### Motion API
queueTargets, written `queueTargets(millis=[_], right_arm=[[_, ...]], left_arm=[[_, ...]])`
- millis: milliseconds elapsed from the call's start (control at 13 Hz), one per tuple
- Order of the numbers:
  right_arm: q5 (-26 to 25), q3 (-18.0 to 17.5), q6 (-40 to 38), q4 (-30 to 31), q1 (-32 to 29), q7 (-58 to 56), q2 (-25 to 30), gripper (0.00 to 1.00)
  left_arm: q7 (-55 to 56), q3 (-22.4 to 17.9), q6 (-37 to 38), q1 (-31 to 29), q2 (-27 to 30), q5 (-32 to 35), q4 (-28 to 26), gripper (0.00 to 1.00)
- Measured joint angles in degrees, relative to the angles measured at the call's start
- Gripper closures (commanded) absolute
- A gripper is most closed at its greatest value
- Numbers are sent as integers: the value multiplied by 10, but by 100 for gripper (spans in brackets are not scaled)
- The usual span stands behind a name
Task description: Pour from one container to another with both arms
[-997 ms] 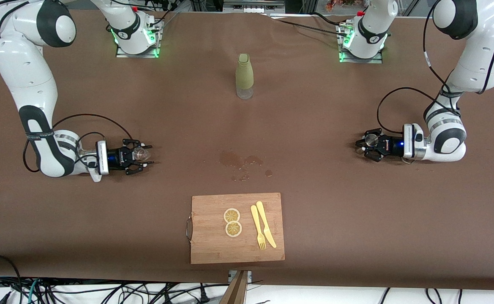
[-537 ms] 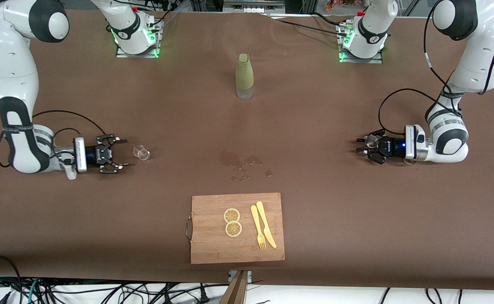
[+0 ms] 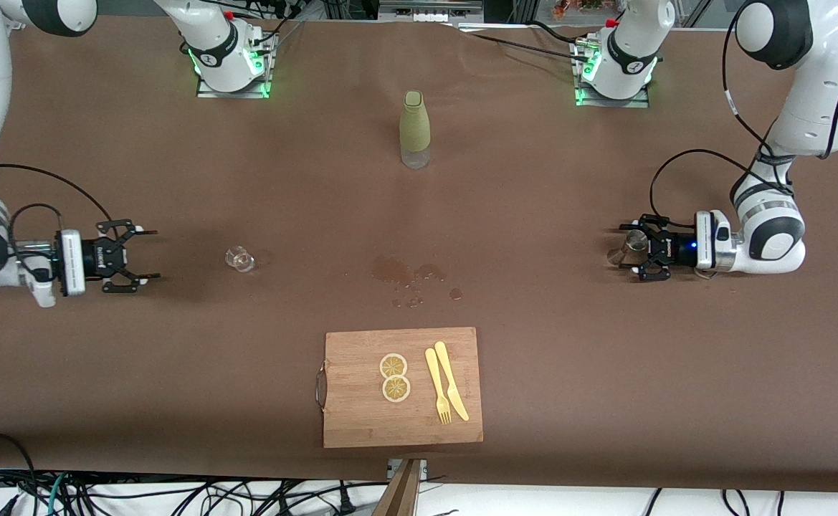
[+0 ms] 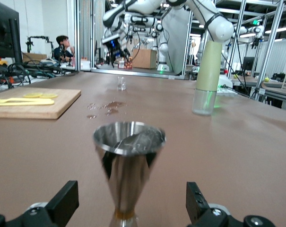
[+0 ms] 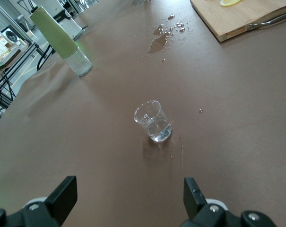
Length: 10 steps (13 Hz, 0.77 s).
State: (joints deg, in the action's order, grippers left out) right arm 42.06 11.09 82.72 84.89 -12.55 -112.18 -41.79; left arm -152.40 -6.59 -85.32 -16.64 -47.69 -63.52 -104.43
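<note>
With both grippers spread wide and empty, my left gripper (image 3: 639, 251) flanked the slick steel jigger (image 4: 127, 163), best pinched at its waist, while my right gripper (image 3: 134, 256) faced the fragile shot glass (image 5: 153, 121).

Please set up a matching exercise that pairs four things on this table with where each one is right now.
Things:
1. small clear glass
2. steel jigger
3. green bottle
4. lemon slices

Places:
A. on the cutting board
B. standing between the open fingers of the left gripper
C. alone on the table, in front of the open right gripper
D. farthest from the front camera, between the two arm bases

Pairs: 1-C, 2-B, 3-D, 4-A
</note>
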Motion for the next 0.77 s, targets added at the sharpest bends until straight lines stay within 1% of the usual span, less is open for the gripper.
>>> queueTargets(millis=[153,307,383,613,767], right_arm=[[-39,0,-34,-39,1,82,20,0],[-61,0,-76,-72,4,160,38,0],[-80,1,-81,-83,11,196,49,0],[-156,1,-82,-93,36,312,107,0],[-225,1,-81,-84,43,396,159,0]], left_arm=[[13,-23,3,-2,14,33,11,0],[41,-34,3,-6,44,62,15,0],[61,-39,2,-6,60,74,15,0],[138,-44,-33,-7,113,122,16,0],[222,-44,-54,-7,162,167,15,0]])
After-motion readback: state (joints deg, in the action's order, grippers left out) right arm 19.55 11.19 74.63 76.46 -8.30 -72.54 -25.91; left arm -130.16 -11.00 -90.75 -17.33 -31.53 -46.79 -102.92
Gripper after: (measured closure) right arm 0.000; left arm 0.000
